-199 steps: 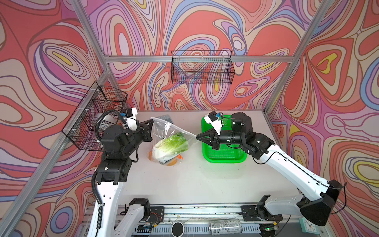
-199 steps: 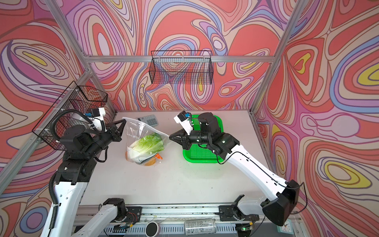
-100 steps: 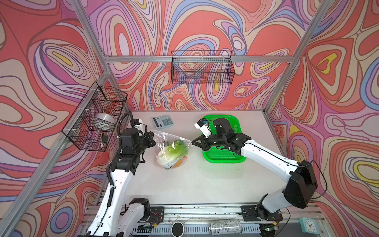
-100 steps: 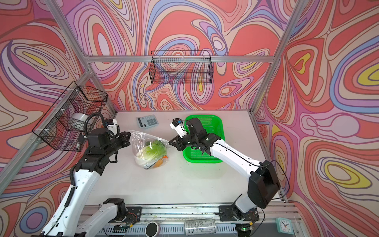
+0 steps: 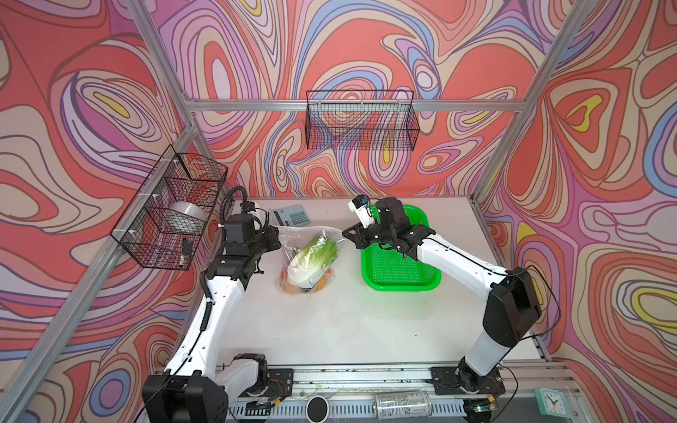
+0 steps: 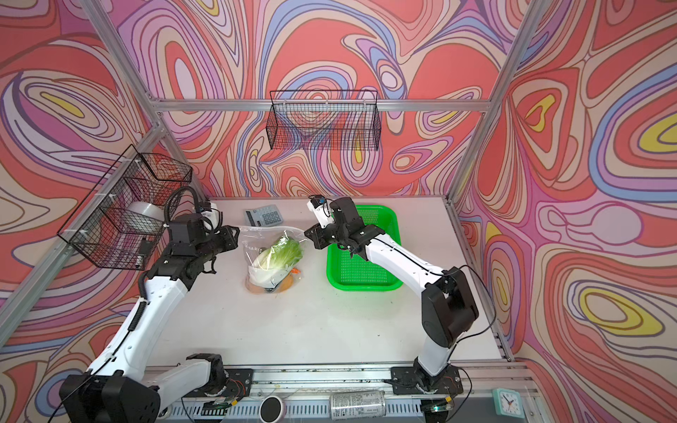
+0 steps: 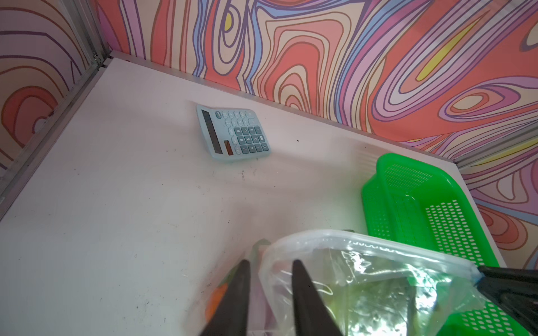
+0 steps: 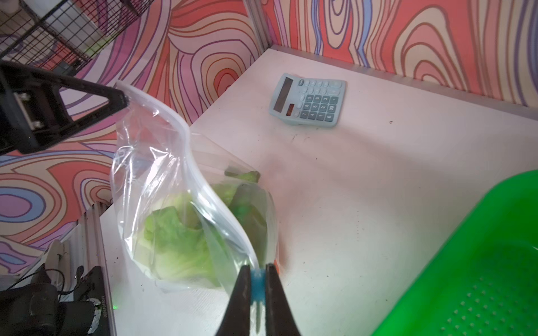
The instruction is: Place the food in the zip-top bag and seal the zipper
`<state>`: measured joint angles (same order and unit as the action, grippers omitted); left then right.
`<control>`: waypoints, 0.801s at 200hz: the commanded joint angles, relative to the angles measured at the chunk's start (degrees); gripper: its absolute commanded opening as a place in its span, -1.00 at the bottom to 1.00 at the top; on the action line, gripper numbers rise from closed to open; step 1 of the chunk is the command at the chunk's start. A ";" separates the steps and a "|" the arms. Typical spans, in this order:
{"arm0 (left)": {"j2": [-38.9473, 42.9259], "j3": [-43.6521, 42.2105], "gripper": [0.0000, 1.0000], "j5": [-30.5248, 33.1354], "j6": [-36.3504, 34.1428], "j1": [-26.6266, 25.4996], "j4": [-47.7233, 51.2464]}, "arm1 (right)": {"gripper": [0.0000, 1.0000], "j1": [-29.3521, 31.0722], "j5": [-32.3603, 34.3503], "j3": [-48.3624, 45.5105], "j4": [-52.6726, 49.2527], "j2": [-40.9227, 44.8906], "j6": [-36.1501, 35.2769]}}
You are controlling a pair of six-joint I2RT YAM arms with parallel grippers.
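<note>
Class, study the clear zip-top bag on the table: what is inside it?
Inside the zip-top bag, a pale-green napa cabbage shows, with orange pieces beneath it. Anything else under the cabbage is covered.

left tool [image 7: 270, 261] | jaws now parted (shut a second ago)

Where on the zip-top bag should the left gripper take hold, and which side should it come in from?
Probably the end of the white zip strip nearest the left gripper, approached from the robot's left with jaws across the strip. It is flat, likely firmer than the crinkly zip-top bag film, stands raised above the cabbage, and the right gripper pinches the blue slider at the opposite end.
</note>
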<state>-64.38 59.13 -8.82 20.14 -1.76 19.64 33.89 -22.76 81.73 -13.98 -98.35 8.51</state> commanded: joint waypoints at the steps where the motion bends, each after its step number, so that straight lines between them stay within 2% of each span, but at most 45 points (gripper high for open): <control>1: 0.50 2.01 0.42 1.28 0.09 0.44 0.64 | -0.92 -0.73 1.67 0.80 2.71 -0.34 -1.60; 5: 0.81 2.04 0.49 1.19 0.31 0.45 0.66 | -0.92 -0.77 1.71 1.21 2.81 -0.81 -2.23; 9: 1.11 2.13 0.65 1.20 0.48 0.41 0.70 | -0.92 -0.83 1.90 1.69 2.73 -1.35 -2.80; 14: 1.61 2.34 0.71 1.14 0.51 0.47 0.75 | -0.92 -0.97 1.97 2.28 2.50 -1.99 -3.40; 18: 2.01 2.45 0.95 1.21 0.51 0.45 0.82 | -0.91 -1.08 1.80 2.67 2.39 -2.49 -3.80; 23: 2.43 2.52 1.00 1.32 0.44 0.43 0.93 | -0.90 -1.25 1.49 3.04 2.46 -2.80 -4.14; 39: 3.81 3.58 1.00 1.46 -0.09 0.43 2.13 | -0.89 -1.63 0.80 3.17 3.28 -4.48 -3.81; 63: 5.44 4.28 1.00 2.70 -0.96 0.44 3.65 | -0.86 -1.63 -3.62 0.67 6.50 -3.52 -2.23; 80: 6.31 3.74 1.00 5.39 -1.71 0.49 3.69 | -0.79 -1.54 -7.48 -3.58 10.71 1.55 -0.69; 105: 6.14 2.53 1.00 7.72 -2.30 0.68 2.77 | -0.35 -1.41 -7.62 -10.37 13.71 7.97 -0.08; 125: 4.64 2.28 1.00 7.14 -1.57 0.97 2.20 | -0.18 -1.46 -5.61 -12.03 11.89 12.01 -2.31; 160: 3.36 2.53 1.00 1.44 0.23 1.10 0.39 | 0.18 -1.46 -4.65 -8.30 2.81 14.71 -8.17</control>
<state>-60.77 61.87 -3.95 19.44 -1.06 21.37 32.42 -28.12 70.74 -5.54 -85.12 4.91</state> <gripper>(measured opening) 0.999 0.543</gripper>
